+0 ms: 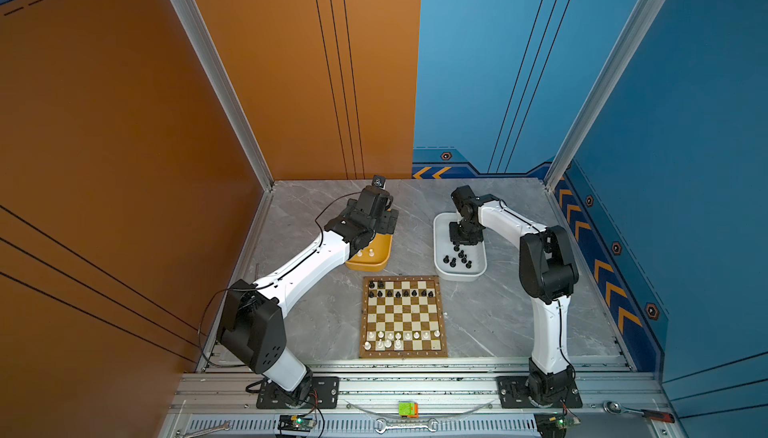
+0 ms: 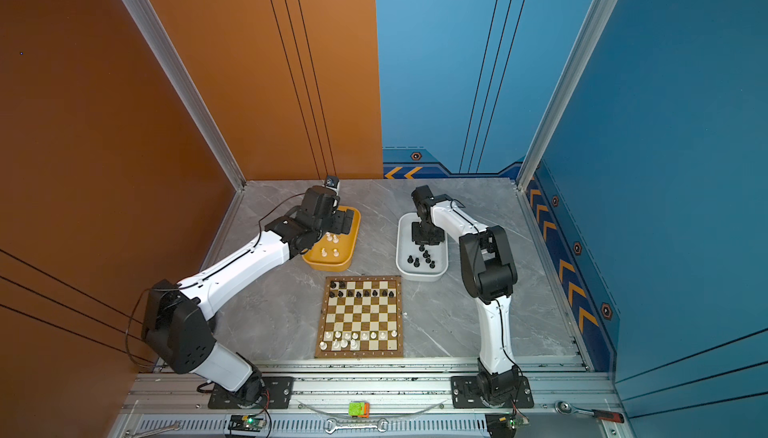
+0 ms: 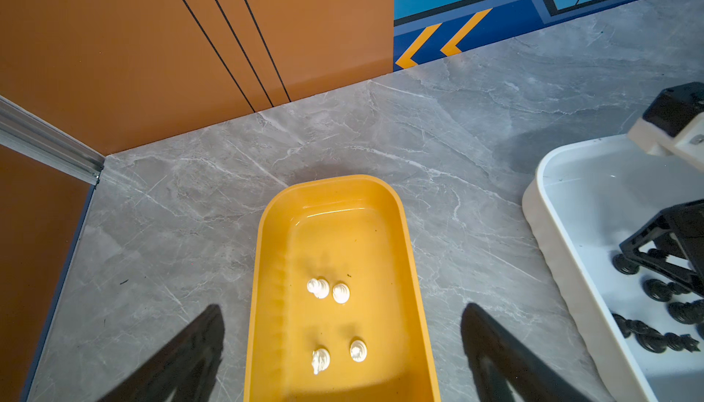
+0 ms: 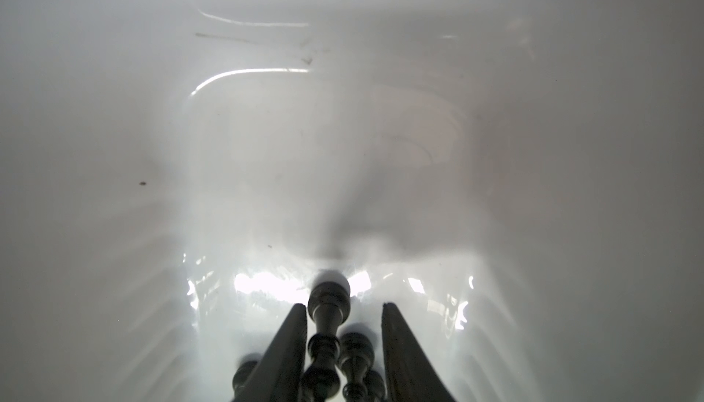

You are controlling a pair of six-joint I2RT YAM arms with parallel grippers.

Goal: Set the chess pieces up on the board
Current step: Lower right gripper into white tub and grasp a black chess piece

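The board (image 1: 403,315) lies at the front middle of the table in both top views, with black chess pieces (image 1: 398,292) on its far rows and white ones (image 1: 399,337) on its near rows. My right gripper (image 4: 344,306) is down inside the white tub (image 1: 457,276). Its jaws are apart around two black pieces (image 4: 328,297); one finger touches a piece and a gap shows at the other. More black pieces (image 1: 457,259) stand in that tub. My left gripper (image 3: 343,310) hangs wide open and empty above the yellow tub (image 3: 263,266), which holds several white pieces (image 3: 324,289).
The yellow tub (image 2: 328,265) and white tub (image 2: 422,276) sit behind the board (image 2: 360,315), left and right. The orange wall is close behind the left arm. On the front rail lie a wrench (image 1: 405,426), a ratchet (image 1: 640,413) and a small green-orange block (image 1: 408,409).
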